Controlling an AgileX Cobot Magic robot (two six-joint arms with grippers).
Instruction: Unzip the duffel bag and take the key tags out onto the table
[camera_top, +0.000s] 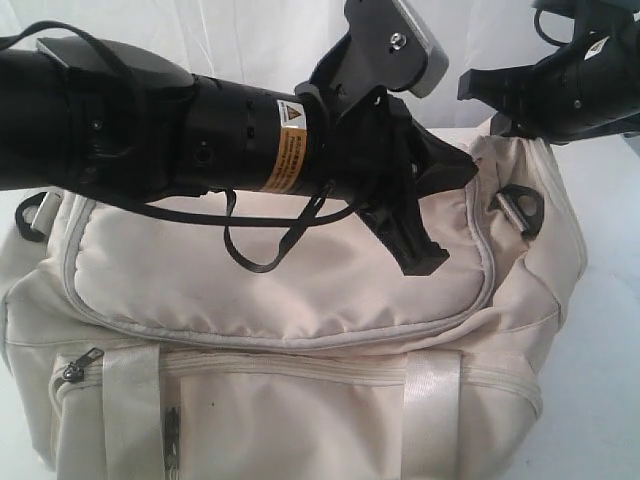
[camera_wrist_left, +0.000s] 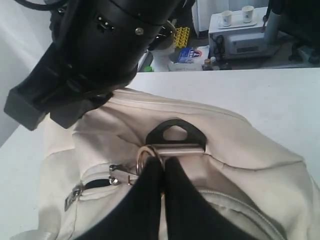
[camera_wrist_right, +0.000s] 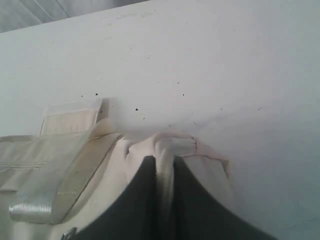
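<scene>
The cream duffel bag (camera_top: 300, 270) lies on the white table (camera_top: 610, 380) with its grey top zipper (camera_top: 300, 337) closed along the front. My left gripper (camera_wrist_left: 163, 166) is shut at the bag's right end, pinching a metal ring (camera_wrist_left: 142, 155) joined to the zipper pulls (camera_wrist_left: 116, 173), just below a black D-ring (camera_wrist_left: 175, 135). In the exterior view the left gripper (camera_top: 462, 165) reaches over the lid. My right gripper (camera_wrist_right: 166, 162) is shut on a fold of the bag's cream fabric at the same end, seen at the top right as the right gripper (camera_top: 500, 122). The key tags are hidden.
A front pocket with its own zipper pull (camera_top: 70, 372) and two webbing straps (camera_top: 430, 410) face the camera. A loose strap (camera_wrist_right: 55, 192) lies beside the right gripper. Beyond the table's (camera_wrist_left: 250, 95) far edge stand boxes and a white appliance (camera_wrist_left: 245, 42).
</scene>
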